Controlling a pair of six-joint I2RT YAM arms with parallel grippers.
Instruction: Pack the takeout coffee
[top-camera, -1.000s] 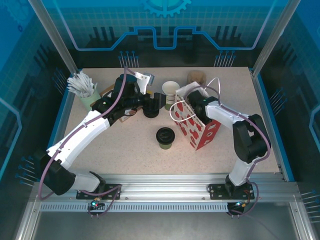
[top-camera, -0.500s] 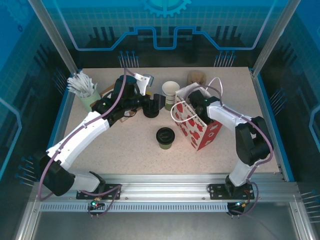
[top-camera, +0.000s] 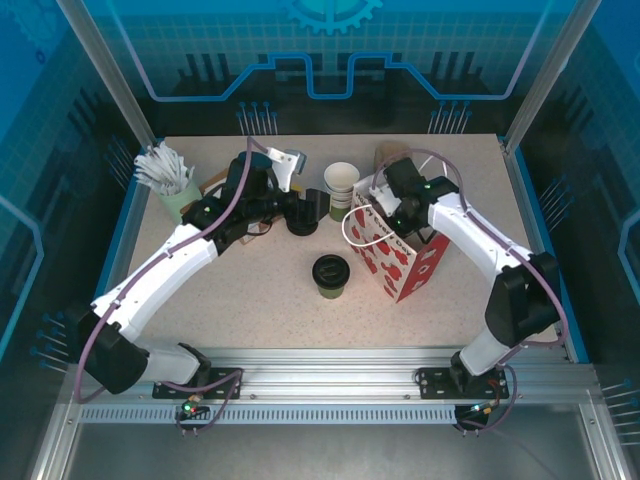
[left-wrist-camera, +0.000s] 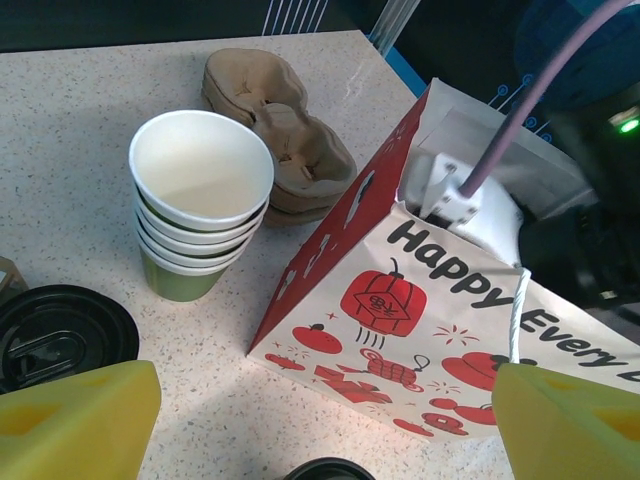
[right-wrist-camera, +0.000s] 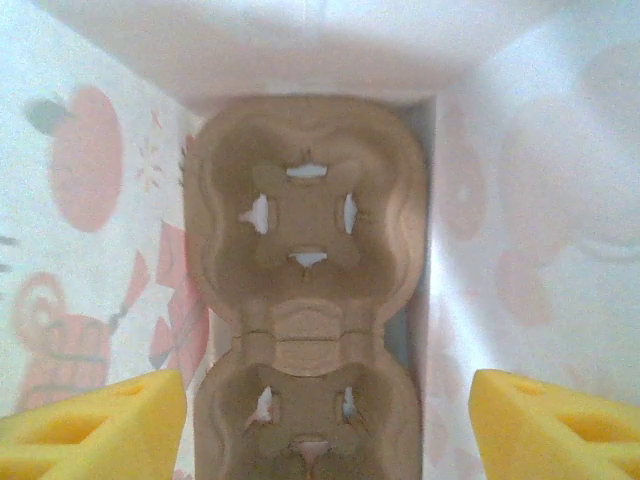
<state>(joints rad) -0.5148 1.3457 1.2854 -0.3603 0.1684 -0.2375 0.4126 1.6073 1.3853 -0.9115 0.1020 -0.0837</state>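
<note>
The takeout coffee (top-camera: 330, 275), a small green cup with a black lid, stands on the table mid-front, left of the red-and-white paper bag (top-camera: 400, 255). The rim of its lid (left-wrist-camera: 330, 470) peeks in at the bottom of the left wrist view. My left gripper (top-camera: 310, 208) (left-wrist-camera: 325, 430) hovers open behind the cup, facing the bag (left-wrist-camera: 430, 330), nothing between its fingers. My right gripper (top-camera: 393, 212) (right-wrist-camera: 325, 430) hangs open inside the bag, looking down at a brown cardboard cup carrier (right-wrist-camera: 305, 300) lying on the bag's floor.
A stack of lidless green cups (top-camera: 341, 185) (left-wrist-camera: 200, 200) and spare cardboard carriers (top-camera: 392, 155) (left-wrist-camera: 290, 130) stand behind the bag. Loose black lids (left-wrist-camera: 60, 335) lie under my left gripper. A green holder of white sticks (top-camera: 170, 185) is at the back left.
My right arm has drawn up inside the bag, its elbow swinging to the right. The left arm and the coffee have stayed put.
</note>
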